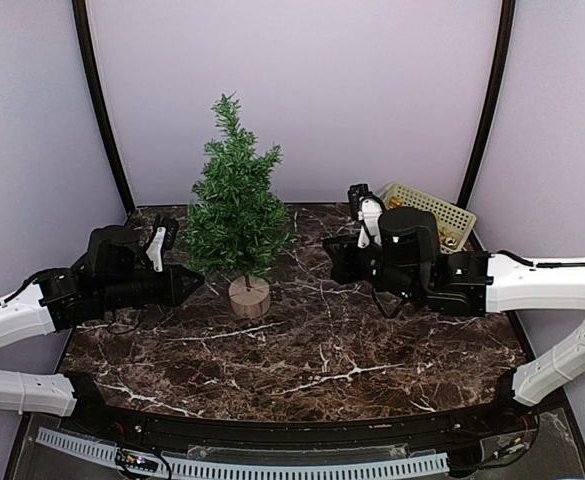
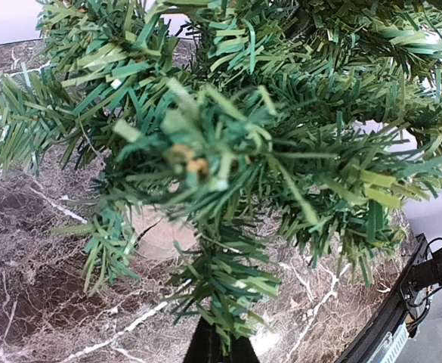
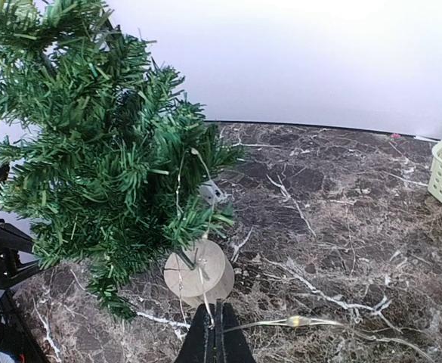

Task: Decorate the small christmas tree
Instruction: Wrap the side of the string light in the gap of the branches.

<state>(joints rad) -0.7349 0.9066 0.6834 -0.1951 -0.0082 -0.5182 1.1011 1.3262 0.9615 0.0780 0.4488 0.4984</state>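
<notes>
Your small christmas tree stands upright on its stump, long axis vertical and tip pointing up, between both jaws. The left jaws are clenched among its lowest branches. The right jaws are clenched too, with a thin wire at their tips. Behind them, the basket holds small gold pieces.

- I see the small christmas tree upright, left of centre on the marble table; its round pale wooden base sits flat.
- L gripper is low, pointing right, jaws pinched to a point, tip at the lowest branches, just left of the base.
- R gripper points left, closed, near the tree's right side but apart.
- Pale basket is back-right, behind my R arm; gold bits inside, can't ID them.
</notes>
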